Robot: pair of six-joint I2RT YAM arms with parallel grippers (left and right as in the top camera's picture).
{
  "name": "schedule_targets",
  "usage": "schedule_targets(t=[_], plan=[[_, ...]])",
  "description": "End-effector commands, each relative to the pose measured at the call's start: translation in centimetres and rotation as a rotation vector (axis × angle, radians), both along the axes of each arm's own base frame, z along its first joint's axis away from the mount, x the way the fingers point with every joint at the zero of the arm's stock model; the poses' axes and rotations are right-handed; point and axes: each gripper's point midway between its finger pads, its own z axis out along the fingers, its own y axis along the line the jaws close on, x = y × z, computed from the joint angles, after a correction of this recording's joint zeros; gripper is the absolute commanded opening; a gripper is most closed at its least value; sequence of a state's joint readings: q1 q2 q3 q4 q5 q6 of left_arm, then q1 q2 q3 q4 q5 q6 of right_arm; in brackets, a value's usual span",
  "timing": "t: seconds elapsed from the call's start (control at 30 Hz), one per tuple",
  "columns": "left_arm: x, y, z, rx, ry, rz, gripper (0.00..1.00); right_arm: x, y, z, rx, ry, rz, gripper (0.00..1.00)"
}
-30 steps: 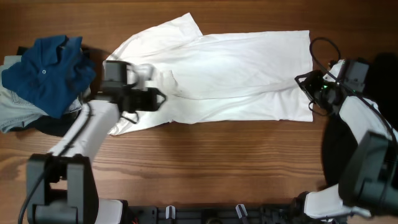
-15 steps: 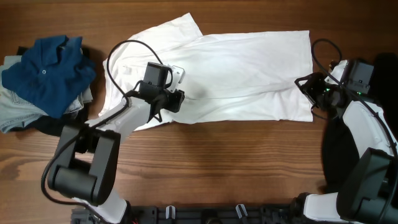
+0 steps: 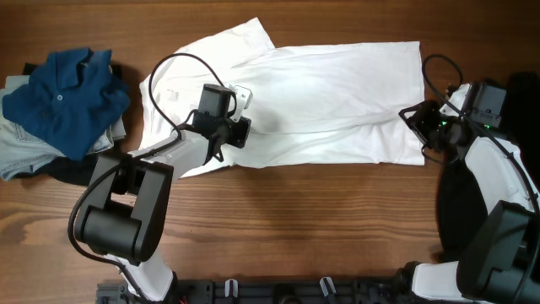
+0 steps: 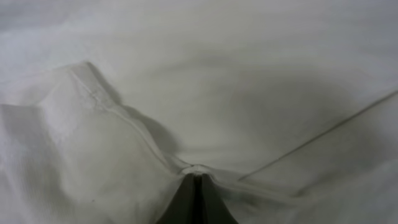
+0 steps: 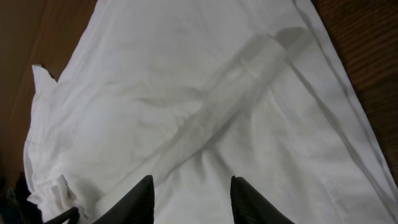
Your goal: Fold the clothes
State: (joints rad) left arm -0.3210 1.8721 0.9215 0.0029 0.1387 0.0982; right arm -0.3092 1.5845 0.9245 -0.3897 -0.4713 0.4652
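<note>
Across the table, I am seeing the shirt lying spread flat. My left jaws are clenching a pinch of its fabric near the left end; my right jaws are hanging released above its right edge.

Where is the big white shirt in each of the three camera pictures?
Overhead: white shirt spread across the upper middle.
Left wrist: it fills the picture, pinched at the bottom by the left end effector.
Right wrist: it covers most of the picture.
Shared landmark: wooden table, also at the right wrist's top-left corner; none in left wrist.
</note>
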Motion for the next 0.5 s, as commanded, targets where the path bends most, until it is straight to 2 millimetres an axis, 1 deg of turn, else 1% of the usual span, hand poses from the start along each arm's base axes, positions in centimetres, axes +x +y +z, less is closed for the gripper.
schedule_targets(t=[0.0,0.1,0.13,0.2,0.23,0.3,0.33,0.43,0.47], plan=[[1.9,1.3,2.0,0.020,-0.060,0.134,0.04,0.1,0.2,0.4,-0.009,-0.017,0.023,0.40],[2.5,1.1,4.8,-0.005,-0.121,0.134,0.04,0.0,0.0,0.3,-0.016,-0.008,0.017,0.40],[2.4,0.9,5.3,-0.011,-0.128,0.125,0.04,-0.1,-0.1,0.2,-0.021,-0.003,0.013,0.40],[2.0,0.4,5.4,-0.018,-0.117,0.103,0.04,-0.2,-0.3,0.0,-0.036,0.008,0.004,0.41],[1.4,-0.1,5.1,-0.018,-0.099,0.067,0.04,-0.2,-0.4,-0.1,-0.039,0.009,0.006,0.41],[0.1,-1.3,4.3,-0.010,-0.058,-0.026,0.08,-0.2,-0.4,-0.1,-0.041,0.008,0.009,0.41],[-0.6,-1.8,4.0,-0.003,-0.044,-0.065,0.11,-0.2,-0.4,-0.1,-0.043,0.007,0.011,0.41],[-1.8,-3.3,3.3,0.065,-0.058,-0.212,0.41,-0.2,-0.4,-0.1,-0.047,0.005,0.017,0.41],[-2.2,-3.8,3.0,0.088,-0.061,-0.259,0.46,-0.2,-0.4,-0.1,-0.047,0.005,0.017,0.41]])
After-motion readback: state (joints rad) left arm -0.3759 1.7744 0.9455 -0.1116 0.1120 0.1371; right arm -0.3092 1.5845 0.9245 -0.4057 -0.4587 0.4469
